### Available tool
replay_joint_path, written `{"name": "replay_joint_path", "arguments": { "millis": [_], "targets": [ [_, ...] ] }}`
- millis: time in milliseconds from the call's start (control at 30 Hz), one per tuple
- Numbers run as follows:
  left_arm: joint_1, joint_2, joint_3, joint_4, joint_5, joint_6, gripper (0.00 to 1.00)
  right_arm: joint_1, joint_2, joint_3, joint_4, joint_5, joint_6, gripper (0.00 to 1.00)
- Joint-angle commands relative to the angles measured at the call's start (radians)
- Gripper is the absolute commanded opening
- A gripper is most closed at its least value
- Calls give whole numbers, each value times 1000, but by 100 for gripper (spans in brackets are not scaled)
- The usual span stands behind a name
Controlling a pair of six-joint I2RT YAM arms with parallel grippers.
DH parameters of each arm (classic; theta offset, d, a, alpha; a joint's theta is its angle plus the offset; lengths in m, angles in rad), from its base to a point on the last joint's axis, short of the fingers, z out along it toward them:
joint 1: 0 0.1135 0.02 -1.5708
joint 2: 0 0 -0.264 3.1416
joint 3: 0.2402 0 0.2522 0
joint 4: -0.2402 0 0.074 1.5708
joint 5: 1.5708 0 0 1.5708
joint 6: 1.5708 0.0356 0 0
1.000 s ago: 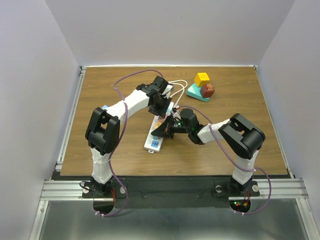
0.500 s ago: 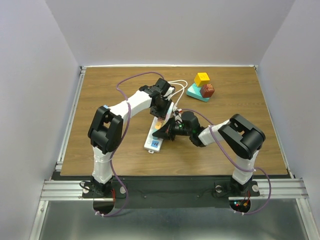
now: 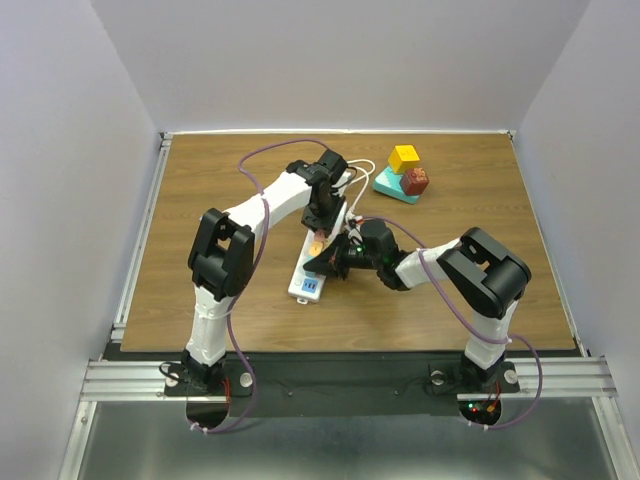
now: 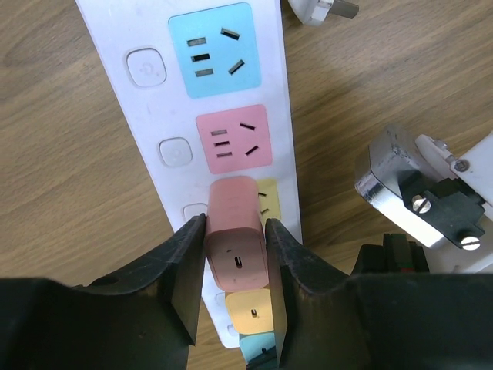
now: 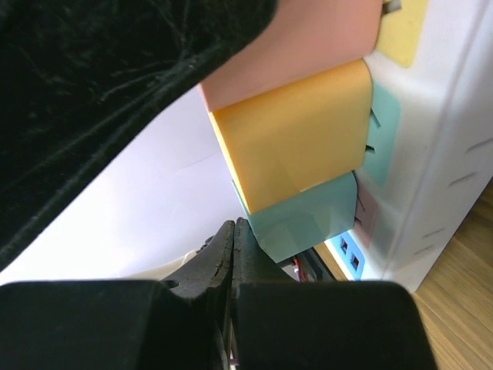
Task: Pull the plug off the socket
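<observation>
The socket, a long white power strip [image 3: 303, 281], lies mid-table; the left wrist view shows its blue and pink outlet faces [image 4: 146, 116]. A pink plug [image 4: 231, 202] sits in it, with a yellow plug [image 4: 251, 310] and a teal plug [image 4: 259, 351] below. My left gripper [image 4: 235, 226] is shut on the pink plug, one finger against each side; it also shows from above [image 3: 322, 226]. My right gripper [image 5: 233, 231] is shut and empty, lying beside the teal plug [image 5: 308, 220] against the strip [image 5: 439, 154]; from above it [image 3: 326, 263] rests at the strip's right side.
A teal triangular block [image 3: 393, 187] with a yellow cube [image 3: 404, 158] and a brown cube [image 3: 416, 180] stands at the back right. The strip's thin white cord [image 3: 357, 173] loops behind it. A loose white plug [image 4: 323, 9] lies by the strip's far end.
My left arm's elbow has swung right and its gripper has stayed at the pink plug and closed on it. The right arm has stayed put.
</observation>
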Motion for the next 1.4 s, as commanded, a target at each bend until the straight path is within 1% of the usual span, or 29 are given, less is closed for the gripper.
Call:
{"name": "replay_joint_path", "arguments": {
  "millis": [0,167,300,500,700,733,833,900,1000,1133,1300,1367],
  "targets": [
    [-1,-73,90,-34,-28,12,0,1,38,-15,-147,50,-43,0],
    [1,-113,92,-34,-43,6,0,2,48,-20,-152,40,-45,0],
    [10,-136,90,-26,-8,-2,0,2,61,-21,-156,33,-43,0],
    [10,-153,103,-42,-6,-25,0,1,117,-17,-156,16,-36,0],
    [10,-182,150,-63,-48,-46,0,1,129,-21,-156,17,-34,1],
    [10,-186,167,-69,-80,-54,0,1,130,-23,-155,16,-33,0],
    [10,-189,196,-77,-85,-61,0,1,144,-23,-155,10,-30,0],
    [10,-183,184,-72,-83,-55,0,1,147,-21,-155,10,-33,0],
    [10,-165,114,-69,-74,-61,0,1,152,-21,-155,10,-34,0],
    [10,-196,57,-23,-63,-71,0,-1,150,-28,-155,11,-33,0],
    [10,-182,60,-16,-62,-60,0,1,156,-12,-153,2,-46,0],
    [10,-167,20,18,-16,-43,0,-1,155,0,-155,-22,-56,0]
  ]
}}
